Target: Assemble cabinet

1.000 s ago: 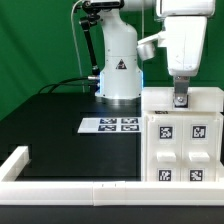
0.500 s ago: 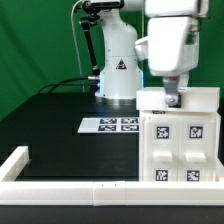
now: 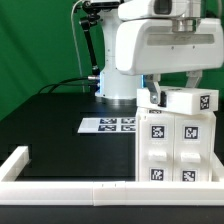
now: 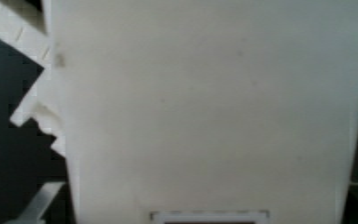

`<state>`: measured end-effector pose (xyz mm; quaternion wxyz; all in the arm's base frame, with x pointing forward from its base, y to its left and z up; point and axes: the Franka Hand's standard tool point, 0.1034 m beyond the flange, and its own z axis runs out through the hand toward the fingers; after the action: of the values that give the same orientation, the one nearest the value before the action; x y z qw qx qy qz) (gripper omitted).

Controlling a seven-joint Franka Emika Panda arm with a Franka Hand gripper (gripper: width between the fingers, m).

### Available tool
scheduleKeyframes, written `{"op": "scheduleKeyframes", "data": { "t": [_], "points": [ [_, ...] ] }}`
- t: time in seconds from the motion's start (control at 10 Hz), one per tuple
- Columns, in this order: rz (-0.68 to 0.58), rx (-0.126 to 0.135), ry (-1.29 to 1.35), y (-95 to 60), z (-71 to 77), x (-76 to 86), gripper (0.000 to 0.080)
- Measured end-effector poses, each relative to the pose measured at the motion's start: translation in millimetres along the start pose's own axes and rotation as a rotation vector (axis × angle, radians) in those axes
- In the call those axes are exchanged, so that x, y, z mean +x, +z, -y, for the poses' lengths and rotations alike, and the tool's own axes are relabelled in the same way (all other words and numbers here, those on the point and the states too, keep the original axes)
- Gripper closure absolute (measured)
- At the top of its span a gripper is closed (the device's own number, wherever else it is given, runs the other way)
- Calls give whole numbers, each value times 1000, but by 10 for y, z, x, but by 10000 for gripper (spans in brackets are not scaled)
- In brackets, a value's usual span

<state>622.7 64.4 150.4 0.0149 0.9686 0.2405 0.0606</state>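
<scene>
The big white arm leans in close and fills the top of the exterior view. Its end effector (image 3: 172,88) points down. The fingers are partly in view, but it is not clear if they are spread or closed.

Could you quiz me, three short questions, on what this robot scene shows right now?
1. True or false: the cabinet stands on the exterior view's left side of the table.
2. How many tagged fronts does the cabinet show below the gripper? A) one B) four C) six
3. Fill in: the flat strip with printed tags lying on the black table is the ______ board.

Key
1. False. It stands on the exterior view's right.
2. B. Four tags face the camera, two above and two below.
3. Marker. The marker board lies flat beside the cabinet, in front of the arm's white base.
</scene>
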Motion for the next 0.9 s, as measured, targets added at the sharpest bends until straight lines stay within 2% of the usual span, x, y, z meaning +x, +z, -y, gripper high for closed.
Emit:
{"op": "scheduleKeyframes", "data": {
  "t": [0.3, 0.8, 0.9],
  "points": [
    [-4, 8, 269, 4, 40, 15, 244],
    [-3, 12, 565, 8, 50, 16, 243],
    [-3, 21, 659, 9, 55, 18, 243]
  ]
}}
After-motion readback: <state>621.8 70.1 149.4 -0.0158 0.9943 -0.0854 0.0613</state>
